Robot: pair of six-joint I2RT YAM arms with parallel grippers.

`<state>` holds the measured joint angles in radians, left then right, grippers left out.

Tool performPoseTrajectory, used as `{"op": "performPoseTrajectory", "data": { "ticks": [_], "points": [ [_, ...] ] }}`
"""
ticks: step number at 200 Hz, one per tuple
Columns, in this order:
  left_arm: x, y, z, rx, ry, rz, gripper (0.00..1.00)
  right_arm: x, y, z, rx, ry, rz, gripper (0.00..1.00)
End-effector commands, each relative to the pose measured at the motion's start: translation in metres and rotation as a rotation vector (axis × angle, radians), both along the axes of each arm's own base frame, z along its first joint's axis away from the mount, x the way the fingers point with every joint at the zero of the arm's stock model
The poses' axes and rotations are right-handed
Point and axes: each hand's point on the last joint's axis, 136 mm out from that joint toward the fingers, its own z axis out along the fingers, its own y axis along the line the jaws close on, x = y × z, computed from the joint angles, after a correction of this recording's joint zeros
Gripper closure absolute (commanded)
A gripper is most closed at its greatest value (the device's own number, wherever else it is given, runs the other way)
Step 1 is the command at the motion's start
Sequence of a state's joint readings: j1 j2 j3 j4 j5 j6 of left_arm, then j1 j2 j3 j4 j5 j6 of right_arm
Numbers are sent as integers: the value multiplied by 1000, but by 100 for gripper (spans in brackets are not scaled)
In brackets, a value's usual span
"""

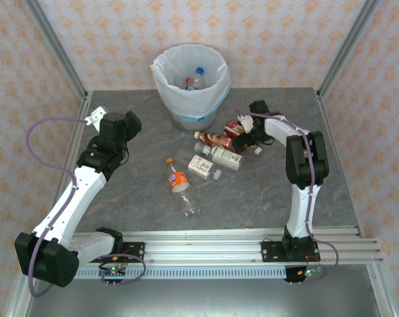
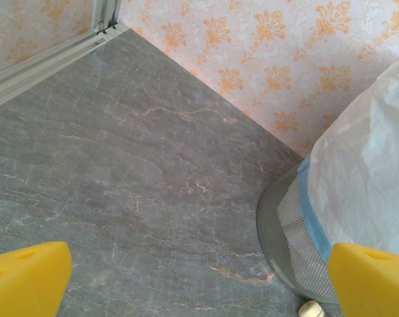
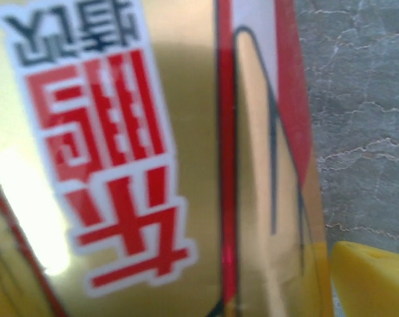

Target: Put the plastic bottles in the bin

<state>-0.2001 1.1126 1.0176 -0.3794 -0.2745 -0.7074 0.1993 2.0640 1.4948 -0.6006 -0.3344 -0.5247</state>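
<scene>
A slip, or a roll into the neighbouring bottles (image 1: 216,157), is to be feared if the right gripper (image 1: 246,137) is shut as placed, since the red-labelled bottle (image 3: 153,165) is round, glossy and lying close under the wrist, just right of the bin (image 1: 186,105). The right arm is folded forward and down over that cluster, jaws spread, nothing clenched. The left gripper (image 2: 199,281) is held high, to the left of the bin, released and empty; two bottles (image 1: 198,70) are seen inside the bin.

Desk (image 1: 127,198), lying: orange-label bottle (image 1: 178,181), one; white-green bottles (image 1: 201,167), two; brown bottle (image 1: 216,139), one; red bottle (image 1: 235,125), one. Bin (image 1: 165,82), one, holding two visible bottles (image 1: 198,71). Robot arms (image 1: 87,175), two.
</scene>
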Motion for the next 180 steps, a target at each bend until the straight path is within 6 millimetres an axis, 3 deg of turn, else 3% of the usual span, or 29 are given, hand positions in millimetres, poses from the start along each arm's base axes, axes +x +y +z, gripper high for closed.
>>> {"op": "performPoseTrajectory", "data": {
  "ticks": [1, 78, 138, 180],
  "points": [
    [-5, 11, 1, 12, -7, 54, 0, 10, 1, 2, -15, -35, 72, 3],
    [-2, 10, -1, 10, 2, 48, 0, 3, -3, -14, -75, 33, 68, 23],
    [-3, 10, -4, 12, 10, 47, 0, 5, -7, -6, -88, -1, 45, 32],
    [-2, 9, -5, 16, 16, 42, 0, 4, -13, 4, -100, -56, 2, 33]
  ]
}}
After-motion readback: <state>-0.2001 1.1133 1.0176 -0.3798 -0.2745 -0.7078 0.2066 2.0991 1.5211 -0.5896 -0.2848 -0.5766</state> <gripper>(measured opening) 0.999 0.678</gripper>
